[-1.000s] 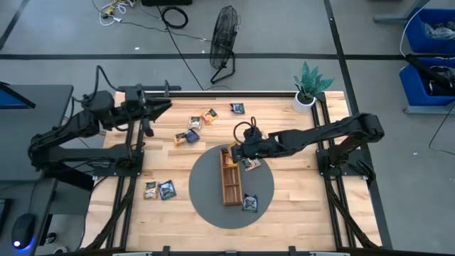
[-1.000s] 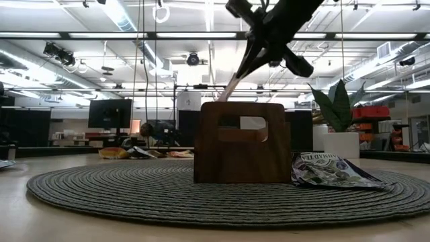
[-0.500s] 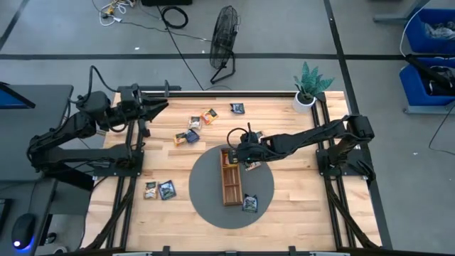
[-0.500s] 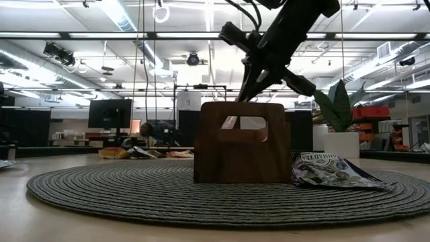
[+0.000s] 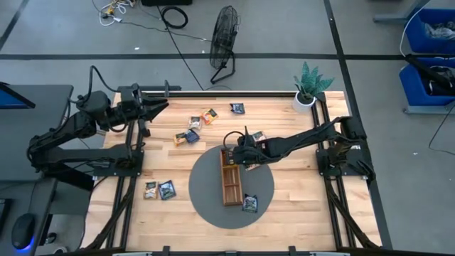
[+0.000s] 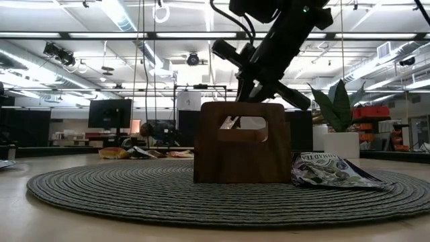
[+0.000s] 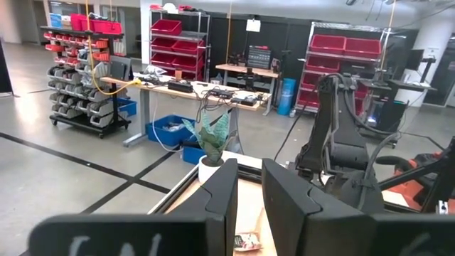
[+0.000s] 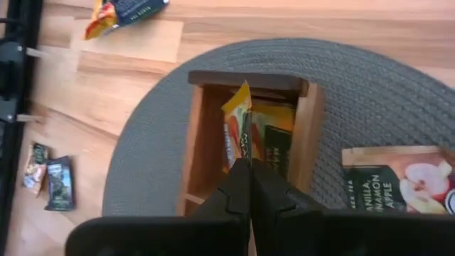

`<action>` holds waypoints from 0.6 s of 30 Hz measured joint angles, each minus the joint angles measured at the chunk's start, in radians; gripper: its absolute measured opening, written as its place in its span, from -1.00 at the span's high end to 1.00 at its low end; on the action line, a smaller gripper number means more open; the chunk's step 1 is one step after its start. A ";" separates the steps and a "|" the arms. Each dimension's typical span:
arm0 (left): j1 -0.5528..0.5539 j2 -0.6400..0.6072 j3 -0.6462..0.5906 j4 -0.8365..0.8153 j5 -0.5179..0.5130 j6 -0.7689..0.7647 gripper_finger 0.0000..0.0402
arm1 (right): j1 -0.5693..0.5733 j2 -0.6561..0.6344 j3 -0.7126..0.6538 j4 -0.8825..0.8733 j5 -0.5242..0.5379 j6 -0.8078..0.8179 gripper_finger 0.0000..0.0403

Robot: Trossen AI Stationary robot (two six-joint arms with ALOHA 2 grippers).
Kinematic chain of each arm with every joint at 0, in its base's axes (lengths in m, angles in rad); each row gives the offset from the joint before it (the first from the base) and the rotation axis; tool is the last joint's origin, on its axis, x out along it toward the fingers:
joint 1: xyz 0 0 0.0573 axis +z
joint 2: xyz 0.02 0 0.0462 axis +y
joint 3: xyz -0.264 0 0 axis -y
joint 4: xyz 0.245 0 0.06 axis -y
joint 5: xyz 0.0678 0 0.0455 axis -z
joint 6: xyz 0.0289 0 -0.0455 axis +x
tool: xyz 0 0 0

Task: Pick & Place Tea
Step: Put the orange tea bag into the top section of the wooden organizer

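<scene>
Tea sachet (image 8: 239, 124), orange and yellow, stands on edge above the end compartment of the wooden tray (image 8: 199, 142), pinched in the clenched jaws of the right gripper (image 8: 245, 178). Beside the tray on the round grey mat (image 8: 370, 107) lies a sachet (image 8: 391, 188) reading "VANILLA CINNAMON APPLE", legible only in the right wrist view. The high view shows loose sachets (image 5: 192, 129) scattered on the worktop (image 5: 298, 206) and the left gripper (image 5: 160, 108) parked at the far-left edge, jaws slightly parted, empty.
</scene>
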 joint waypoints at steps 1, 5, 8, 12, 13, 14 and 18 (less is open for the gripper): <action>0.001 0.000 0.000 -0.001 -0.001 -0.002 0.67 | 0.000 0.000 0.000 0.004 0.000 0.001 1.00; 0.001 0.000 0.000 -0.001 -0.001 -0.002 0.67 | 0.000 0.000 0.000 0.003 0.000 -0.031 0.99; 0.001 0.000 0.000 -0.001 0.000 -0.001 0.67 | 0.000 0.000 0.000 -0.004 -0.022 -0.047 0.94; 0.001 0.000 0.000 -0.002 0.000 -0.002 0.67 | 0.003 0.000 0.000 -0.016 -0.025 -0.051 0.89; 0.000 0.000 0.000 -0.002 -0.001 -0.004 0.67 | 0.003 0.000 0.000 -0.016 -0.025 -0.054 0.88; 0.000 0.000 0.000 -0.002 0.000 -0.007 0.67 | 0.003 0.000 0.000 -0.017 -0.028 -0.054 0.87; 0.001 0.000 0.000 -0.004 0.000 -0.011 0.67 | 0.006 0.000 0.000 -0.016 -0.043 -0.057 0.77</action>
